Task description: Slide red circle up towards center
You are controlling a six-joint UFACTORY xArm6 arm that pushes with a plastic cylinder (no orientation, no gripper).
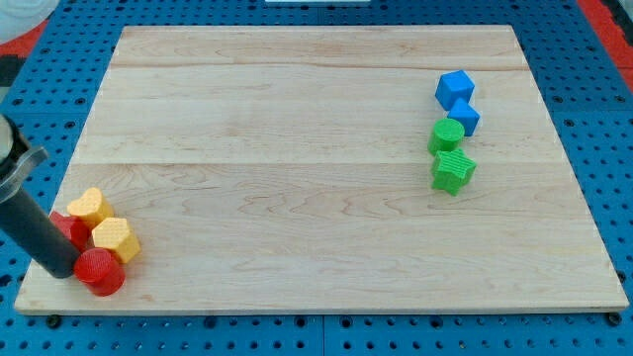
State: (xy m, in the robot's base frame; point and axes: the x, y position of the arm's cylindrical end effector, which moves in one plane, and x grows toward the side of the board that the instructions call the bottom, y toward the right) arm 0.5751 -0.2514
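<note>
The red circle (100,271) lies at the board's bottom left corner. My tip (61,269) is just left of it, touching or nearly touching its left side. The dark rod slants up to the view's left edge. Another red block (71,229) sits behind the rod, partly hidden, its shape unclear. Two yellow blocks stand close by: one (90,206) above and one hexagon-like (114,239) right above the red circle, touching it.
On the right side of the wooden board (297,148) stand two blue blocks (455,88) (464,117), a green circle (446,134) and a green star (453,170) in a column. A blue pegboard (613,148) surrounds the board.
</note>
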